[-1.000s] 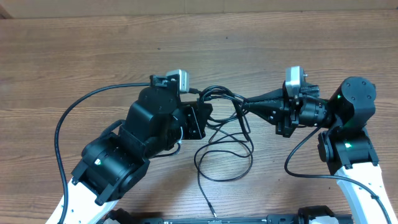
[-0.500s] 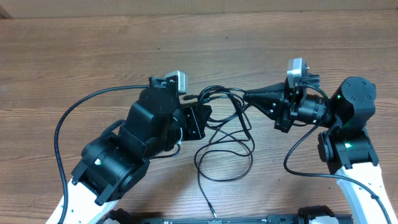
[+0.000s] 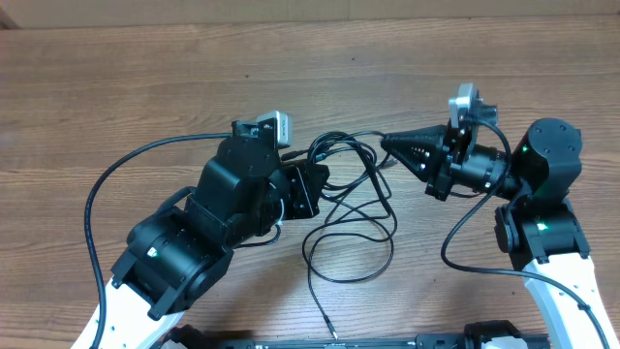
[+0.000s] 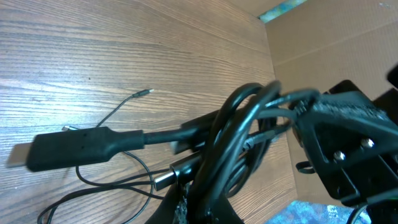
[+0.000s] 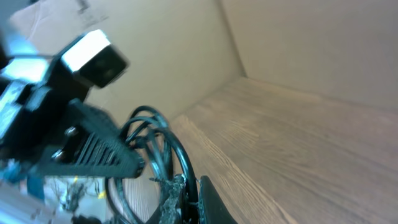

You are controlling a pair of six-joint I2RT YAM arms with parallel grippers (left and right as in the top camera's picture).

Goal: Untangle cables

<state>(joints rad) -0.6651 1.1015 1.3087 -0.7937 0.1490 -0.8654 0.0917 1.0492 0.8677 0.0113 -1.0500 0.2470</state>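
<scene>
**Both hands closed on the cables (image 3: 354,228).** My left hand (image 3: 318,174) pinches a bunch of black loops at its tips. My right hand (image 3: 389,144), narrowed to a point, grips a strand of the same knot just beside the left. The slack cord lies on the table below and between the two hands, ending in a free plug (image 3: 331,333) near my base.

*Risk, as I judge it:* the hands are close and several loops cross at the pinch, so pulling apart may cinch the knot rather than open it. A strand may also slip from the thin tips, and slack could snag on either wrist.

*Room:* bare table (image 3: 291,68) lies wide beyond both hands. A cardboard wall (image 5: 292,50) stands ahead of the right hand, well apart, so drawing each hand back toward its own side looks freest.
</scene>
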